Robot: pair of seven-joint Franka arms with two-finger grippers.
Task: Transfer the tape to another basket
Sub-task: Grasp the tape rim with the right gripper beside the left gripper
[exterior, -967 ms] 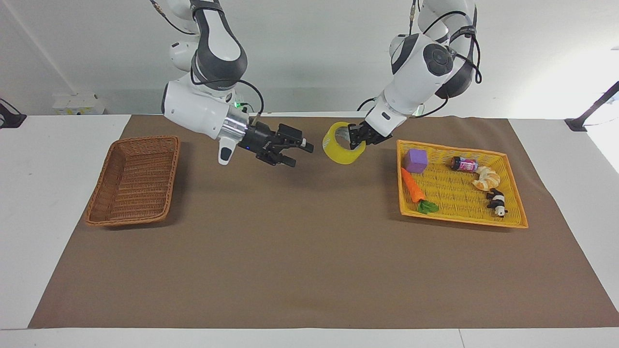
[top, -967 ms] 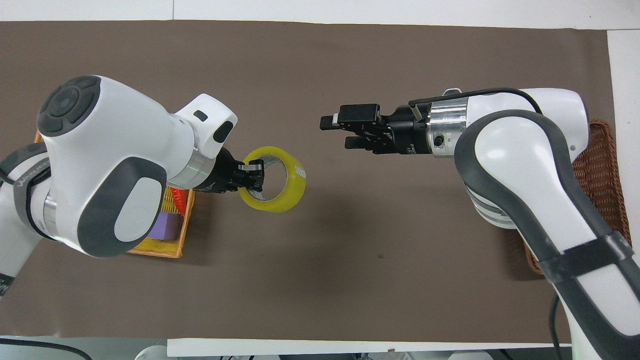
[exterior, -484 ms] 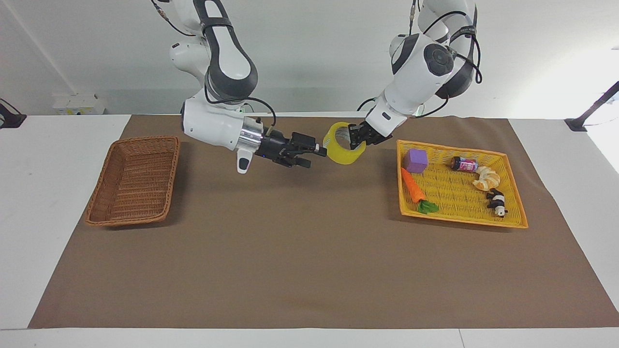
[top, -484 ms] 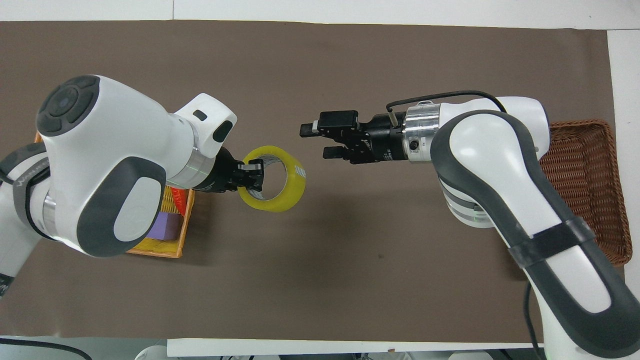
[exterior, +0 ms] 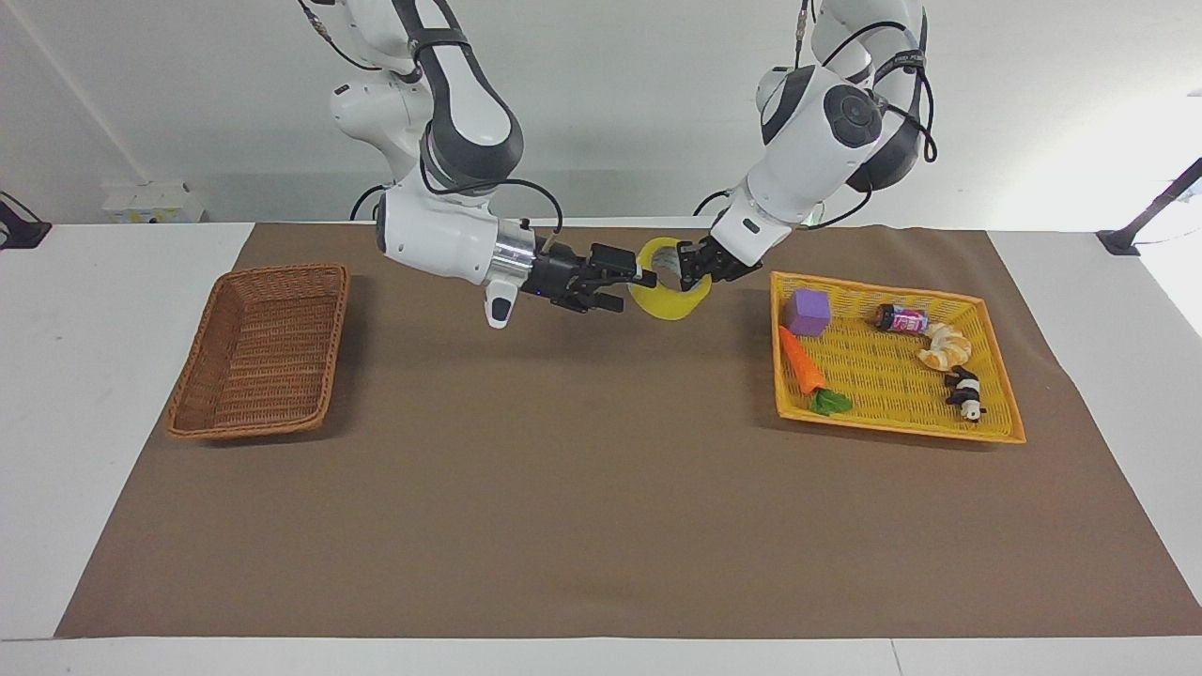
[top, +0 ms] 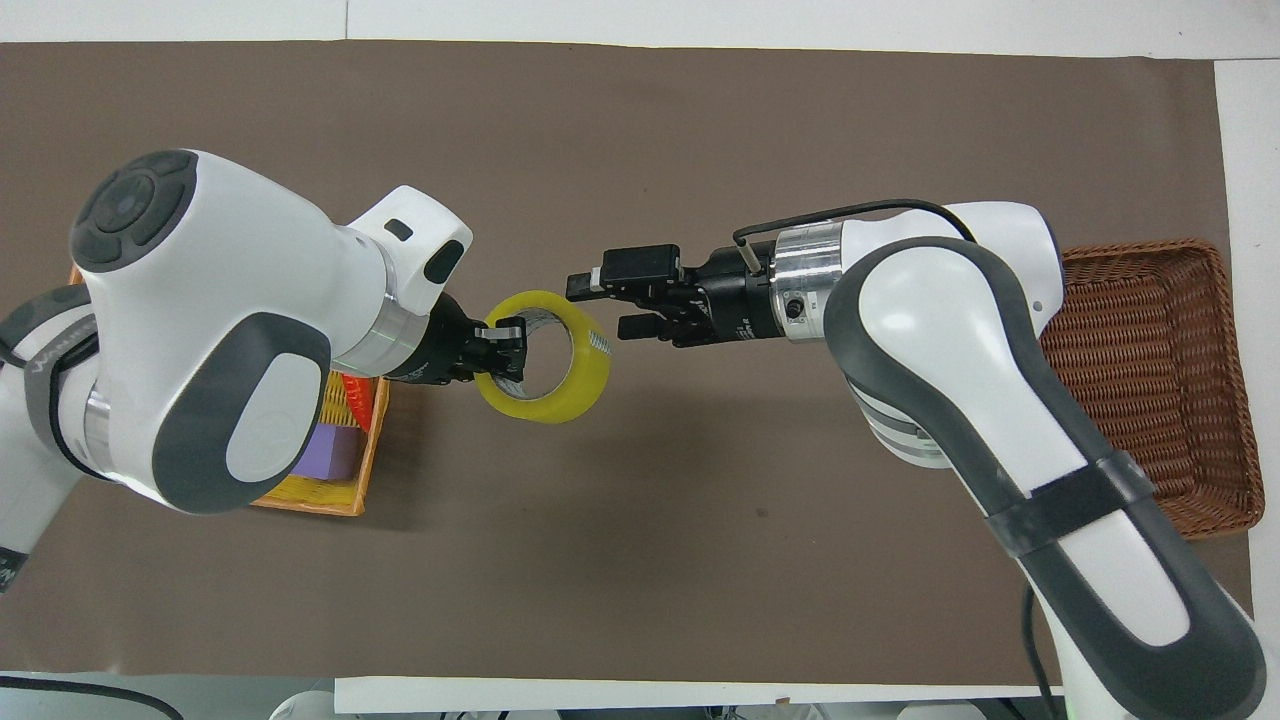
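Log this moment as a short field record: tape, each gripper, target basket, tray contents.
tape: yellow roll, held in the air over the brown mat
left gripper: shut on the roll's wall
right gripper: open, fingers at the roll's edge, not closed on it
basket: brown wicker, nothing visible inside, toward the right arm's end
yellow tray: holds purple cube, carrot, can, panda, pastry

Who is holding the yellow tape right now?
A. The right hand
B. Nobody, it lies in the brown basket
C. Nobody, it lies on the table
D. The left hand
D. The left hand is shut on the tape up in the air, while the right hand is open at the ring's edge and has not closed on it.
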